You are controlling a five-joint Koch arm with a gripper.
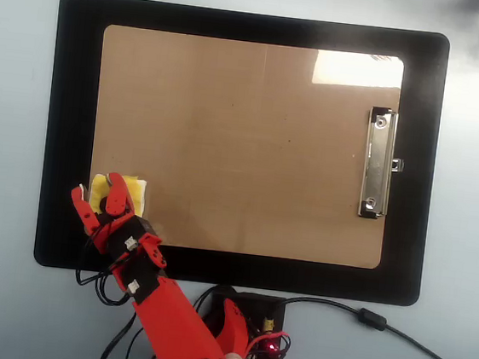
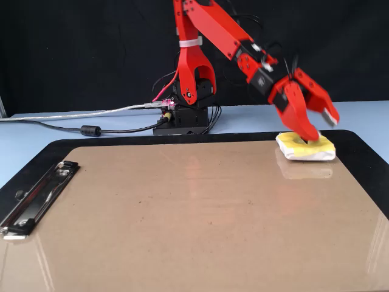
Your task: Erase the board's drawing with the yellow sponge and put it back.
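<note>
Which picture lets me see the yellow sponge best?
The fixed view: the yellow sponge lies whole at the board's corner, with the open tool just above it. In the overhead view the sponge is partly hidden under the tool.

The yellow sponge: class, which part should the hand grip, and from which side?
Probably the knob at the centre of the yellow sponge, from straight above. The sponge lies flat on the board, and the open hand sits just over it.

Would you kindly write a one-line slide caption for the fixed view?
Open red gripper poised over the yellow sponge resting at the corner of the wiped board.
</note>
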